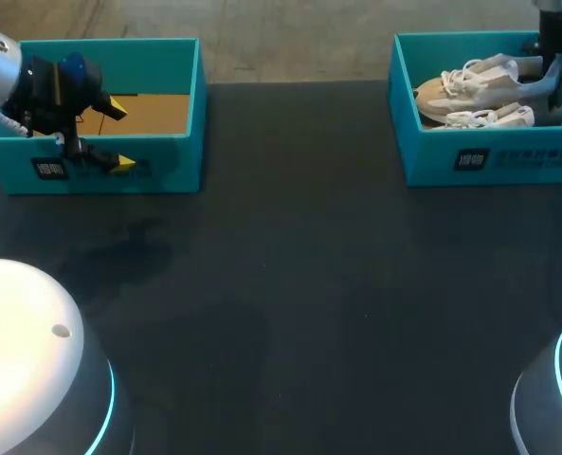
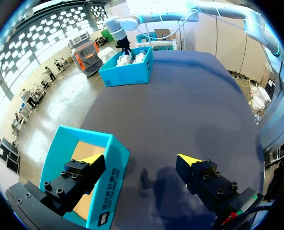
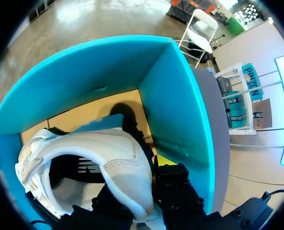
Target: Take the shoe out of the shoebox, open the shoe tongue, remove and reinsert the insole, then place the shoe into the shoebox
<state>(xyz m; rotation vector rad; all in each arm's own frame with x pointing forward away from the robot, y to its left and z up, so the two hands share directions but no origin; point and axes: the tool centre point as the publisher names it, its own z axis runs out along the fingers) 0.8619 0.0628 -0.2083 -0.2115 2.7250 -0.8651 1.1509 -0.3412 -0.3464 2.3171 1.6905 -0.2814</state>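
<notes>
Two white lace-up shoes (image 1: 480,81) lie in the teal shoebox (image 1: 489,161) at the table's far right. My right gripper (image 1: 553,71) reaches down into that box at the heel end of the shoes. In the right wrist view it (image 3: 149,179) is shut on the heel collar of a white shoe (image 3: 118,148), one finger inside the opening and one outside. The shoe's heel end is held up off the brown floor of the box (image 3: 175,96). My left gripper (image 1: 119,136) stands open astride the front wall of a second teal box (image 1: 181,114), holding nothing.
The second teal box (image 2: 84,158) at the far left shows only a bare brown floor. In the left wrist view the open left gripper (image 2: 141,160) has the dark table ahead of it, with the shoebox (image 2: 127,72) at the far end.
</notes>
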